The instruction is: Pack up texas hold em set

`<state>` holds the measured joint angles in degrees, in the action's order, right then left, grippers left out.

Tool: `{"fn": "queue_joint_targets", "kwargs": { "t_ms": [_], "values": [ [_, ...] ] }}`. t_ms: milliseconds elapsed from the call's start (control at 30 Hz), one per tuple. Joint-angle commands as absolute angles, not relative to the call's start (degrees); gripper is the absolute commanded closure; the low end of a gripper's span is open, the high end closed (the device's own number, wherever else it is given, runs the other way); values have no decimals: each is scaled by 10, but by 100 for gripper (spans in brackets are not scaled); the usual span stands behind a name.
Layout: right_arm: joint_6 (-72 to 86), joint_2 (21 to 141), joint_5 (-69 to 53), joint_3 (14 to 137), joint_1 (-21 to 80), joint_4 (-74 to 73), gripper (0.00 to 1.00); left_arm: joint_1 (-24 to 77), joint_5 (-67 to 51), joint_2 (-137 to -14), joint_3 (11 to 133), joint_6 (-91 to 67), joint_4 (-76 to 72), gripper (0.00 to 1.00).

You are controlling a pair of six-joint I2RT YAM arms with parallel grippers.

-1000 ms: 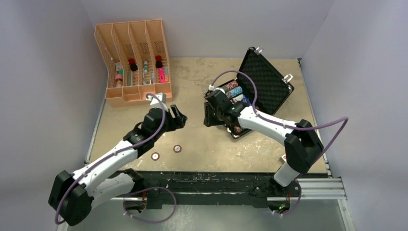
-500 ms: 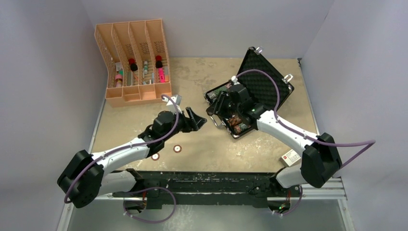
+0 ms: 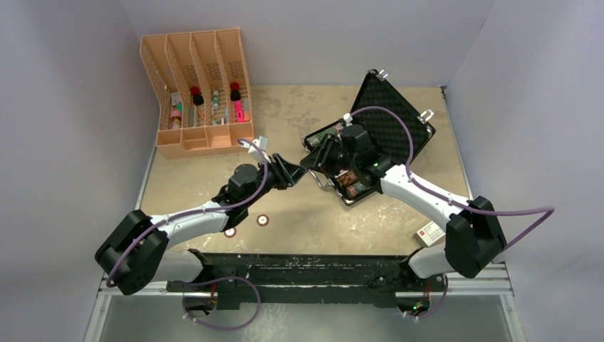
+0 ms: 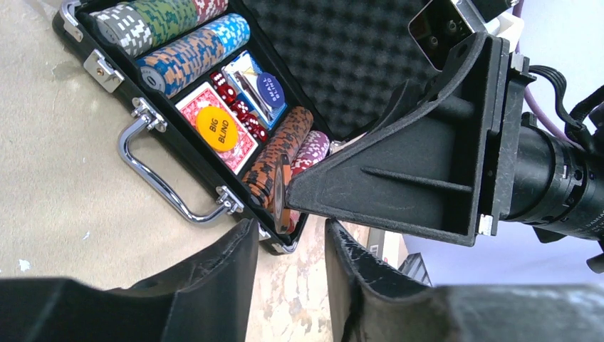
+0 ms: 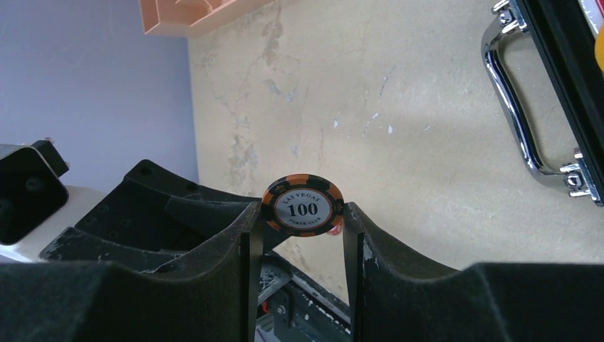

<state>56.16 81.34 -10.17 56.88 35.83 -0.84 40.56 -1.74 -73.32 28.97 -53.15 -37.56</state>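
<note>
Beneath everything: a beige, scuffed worktop [image 3: 299, 107], closed in by pale grey walls.

Reaching in from the near edge: a black-and-white left arm [image 3: 185, 221] and a matching right arm [image 3: 417, 192], meeting near the middle.

At the far left corner: a tall orange four-slot plastic rack [image 3: 196, 92], small bottles in its slots.

Toward the far right corner: the small black briefcase [image 3: 393, 117], lying open, foam-lined lid tilted back, base set at an angle to the worktop edges. On its front wall: a silver handle [image 4: 153, 171].

Just off the briefcase's handle side: the right end effector [image 5: 303, 222], clamped on a round orange-and-black poker chip [image 5: 303, 206] marked "LAS VEGAS 100". Pinched by the rim between the two fingertips, clear of the worktop, printed face toward the right wrist camera.

Facing it, tips near that chip: the left end effector [image 4: 290, 239], fingers apart, only worktop showing between them, nothing held. Contact with the chip: none.

By the near right corner, partly behind the right arm: a small white-and-red box [image 3: 429, 233].

Inside the briefcase base: rows of coloured poker chips [image 4: 192, 53] standing on edge, and a red-backed card deck [image 4: 191, 112] with a yellow "BIG BLIND" disc [image 4: 216, 127] on top. Beside it: a blue "SMALL BLIND" disc [image 4: 269, 87] and red dice [image 4: 229, 91].

Flat on the worktop near the near edge, left of middle: two loose red-and-white round chips [image 3: 263, 220], one just beside the left forearm.
</note>
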Motion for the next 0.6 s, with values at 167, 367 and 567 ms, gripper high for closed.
{"fn": "queue_joint_targets", "kwargs": {
  "t_ms": [167, 367, 567],
  "values": [
    [578, 793, -136, 567, 355, 22, 70, 410, 11, -738, 301, -516, -442, 81],
    [558, 801, -149, 577, 353, 20, 69, 409, 21, -748, 318, -474, -430, 100],
    [483, 801, -154, 612, 338, -3, 40, 409, 22, -729, 342, -425, -366, 100]
  ]
}}
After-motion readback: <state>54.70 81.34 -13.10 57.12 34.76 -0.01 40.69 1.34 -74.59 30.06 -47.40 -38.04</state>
